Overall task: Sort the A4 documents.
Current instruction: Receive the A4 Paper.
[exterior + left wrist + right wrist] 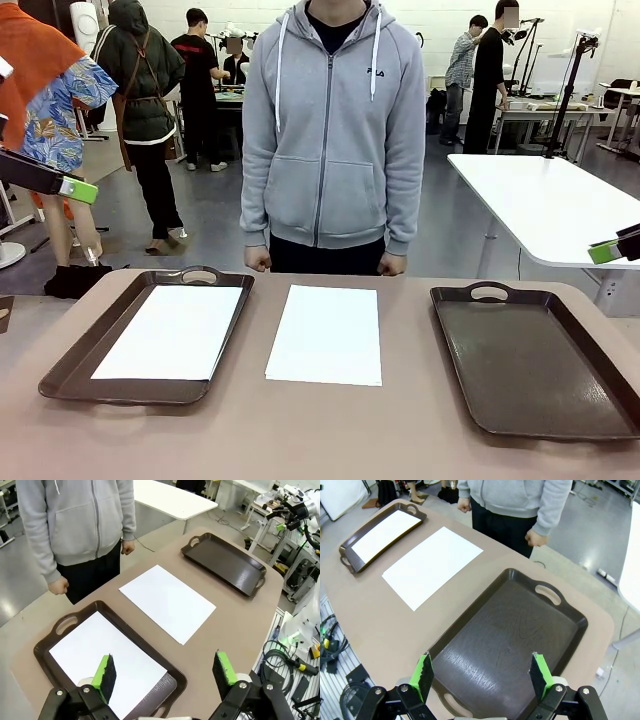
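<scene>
I see the tan surface (320, 440): a brown tray (105, 335) by its left edge, another tray (530, 370) by its right edge, a white sheet (325, 335) between.

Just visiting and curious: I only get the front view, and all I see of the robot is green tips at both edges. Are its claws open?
Observer: The left gripper is open, holding nothing.
Operator: Where is it aimed?
Observer: At the near corner of the left tray, which holds one A4 sheet.
Operator: And the other one?
Observer: The right gripper is open too, aimed at the near end of the empty right tray.
</scene>
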Motion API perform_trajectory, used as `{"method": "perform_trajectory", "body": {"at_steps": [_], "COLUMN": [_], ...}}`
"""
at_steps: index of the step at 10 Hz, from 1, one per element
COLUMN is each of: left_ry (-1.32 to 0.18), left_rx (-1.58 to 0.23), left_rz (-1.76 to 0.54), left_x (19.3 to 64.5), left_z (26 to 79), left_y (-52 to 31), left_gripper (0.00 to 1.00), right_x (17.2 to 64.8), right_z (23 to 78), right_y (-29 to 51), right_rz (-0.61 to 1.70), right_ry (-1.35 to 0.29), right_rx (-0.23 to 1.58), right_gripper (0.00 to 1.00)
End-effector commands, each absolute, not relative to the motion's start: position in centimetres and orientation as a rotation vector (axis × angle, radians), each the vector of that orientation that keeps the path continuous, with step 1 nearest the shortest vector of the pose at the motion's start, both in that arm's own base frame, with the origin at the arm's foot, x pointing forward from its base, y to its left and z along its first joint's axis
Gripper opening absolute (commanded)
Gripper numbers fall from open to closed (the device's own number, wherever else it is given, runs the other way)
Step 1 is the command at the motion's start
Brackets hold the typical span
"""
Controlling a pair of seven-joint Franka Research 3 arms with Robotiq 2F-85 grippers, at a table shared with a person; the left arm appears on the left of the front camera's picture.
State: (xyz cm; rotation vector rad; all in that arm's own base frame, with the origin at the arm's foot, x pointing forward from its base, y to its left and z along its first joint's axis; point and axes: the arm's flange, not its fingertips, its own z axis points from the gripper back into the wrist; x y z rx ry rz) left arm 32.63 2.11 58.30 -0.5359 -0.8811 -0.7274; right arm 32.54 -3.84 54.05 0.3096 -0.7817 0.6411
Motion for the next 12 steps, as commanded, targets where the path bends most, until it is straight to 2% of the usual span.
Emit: {"method": "perform_trajectory", "body": {"at_steps": [1,4,5,12], "left_ry": [-0.894,-0.912,-0.879,-0.879], "left_rx": [-0.525,-0.527,-0.524,-0.524], "left_rz": [-0.700,-0.646,-0.708,-0.708], "left_x": [32.67,32.59,32.67,32.67], "left_z": [57.63,57.64,57.95,57.95], "left_y": [1.85,2.56,2.24,2.24], "left_gripper": [1.00,1.00,1.00,1.00], "right_x": [32.61,32.61,32.61,32.61], "right_z": [53.94,53.94,53.94,53.94], "right_y": [-3.81,-3.81,-3.81,-3.81], "right_rz": [0.644,0.644,0.644,0.644], "right_ry": [-0.781,-0.781,-0.781,-0.781], "right_rx": [0.320,0.320,0.320,0.320], "right_gripper": [1.00,1.00,1.00,1.00]}}
